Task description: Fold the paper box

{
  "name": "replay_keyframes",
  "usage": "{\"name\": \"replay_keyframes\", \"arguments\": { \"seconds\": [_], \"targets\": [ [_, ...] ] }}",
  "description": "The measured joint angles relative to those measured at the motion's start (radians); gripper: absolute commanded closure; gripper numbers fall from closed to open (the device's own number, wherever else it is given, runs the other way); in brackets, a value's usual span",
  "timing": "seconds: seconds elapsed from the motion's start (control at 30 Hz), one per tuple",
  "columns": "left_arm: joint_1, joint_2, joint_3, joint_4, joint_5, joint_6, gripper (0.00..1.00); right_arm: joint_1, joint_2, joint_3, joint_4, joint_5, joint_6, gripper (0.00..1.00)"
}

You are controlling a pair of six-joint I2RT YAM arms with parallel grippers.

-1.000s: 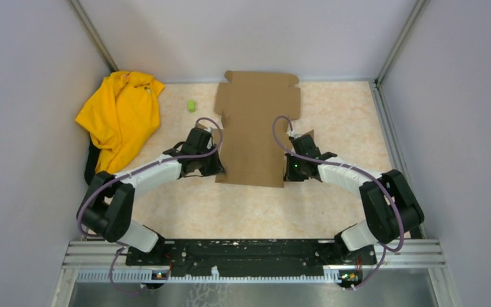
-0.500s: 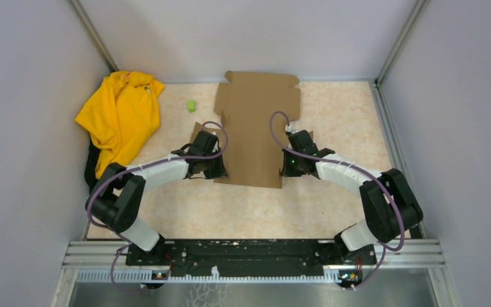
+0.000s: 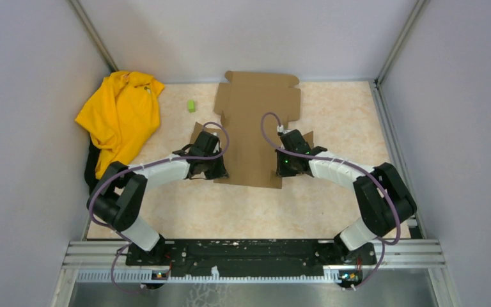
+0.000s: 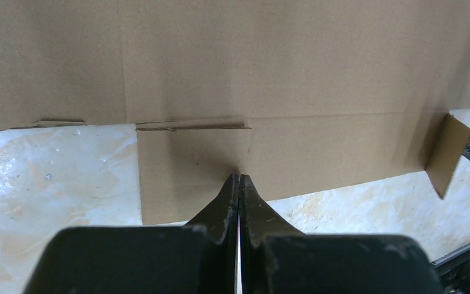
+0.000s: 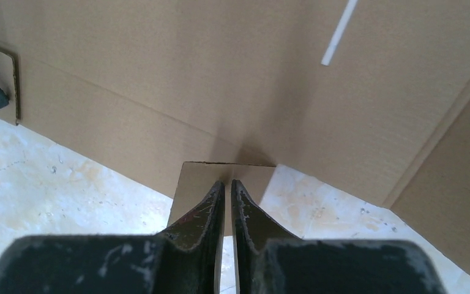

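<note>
Paper box (image 3: pixel 256 115), open sheet on table (image 3: pixel 319 204)

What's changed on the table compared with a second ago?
Both arms shifted slightly inward. The left gripper and right gripper closed in on the paper box from either side. Its near end looks about as wide as before. No hold visibly taken or released. The yellow cloth, the small green object and the box's far end stayed put.
</note>
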Motion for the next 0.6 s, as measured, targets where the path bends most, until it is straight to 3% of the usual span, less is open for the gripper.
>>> {"name": "replay_keyframes", "arguments": {
  "seconds": [0.47,0.53,0.6],
  "targets": [
    [-0.002,0.000,-0.017,0.021,-0.005,0.000,0.98,0.056,0.103,0.035,0.004,0.028,-0.001,0.89],
    [-0.002,0.000,-0.017,0.022,-0.006,0.001,0.94,0.056,0.103,0.036,0.002,0.028,-0.002,0.87],
    [-0.002,0.000,-0.014,0.016,-0.005,0.004,0.83,0.056,0.103,0.042,-0.007,0.027,-0.007,0.82]
  ]
}}
